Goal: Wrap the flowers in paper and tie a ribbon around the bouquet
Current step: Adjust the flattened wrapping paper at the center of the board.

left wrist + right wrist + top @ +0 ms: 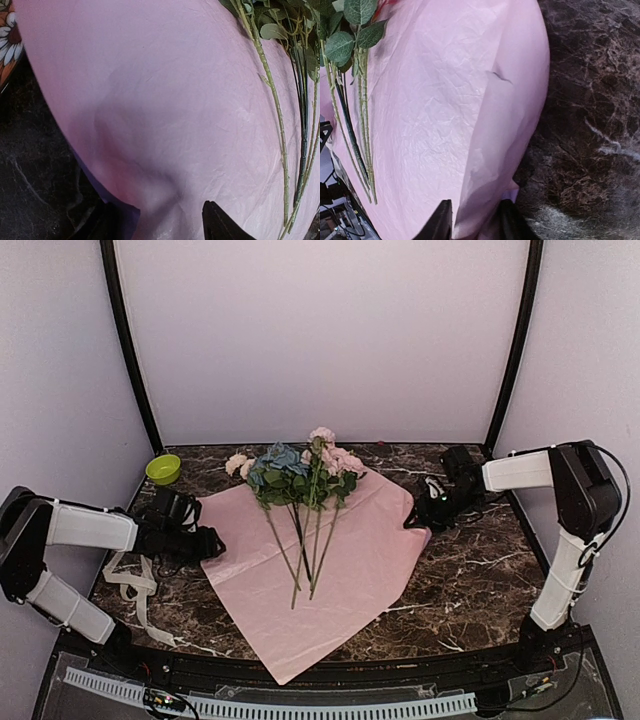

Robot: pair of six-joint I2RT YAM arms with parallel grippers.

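The ribbon (135, 585) is lying slack on the marble table (480, 570) beside the left arm. The left gripper (210, 543) is sitting at the left corner of the paper (350, 540), jaws spread with the edge between them (not yet biting, as far as the wrist view shows). It should be closing fully before any lifting. The paper is lying pink face up, with the flowers (300, 475) resting along its middle, heads at the far corner. The right gripper (415, 515) is straddling the right corner, jaws narrow around a raised fold; whether they are actually pinching it I cannot tell. Both corners are probably calling for slow, even lifting, so the stems are not rolling.
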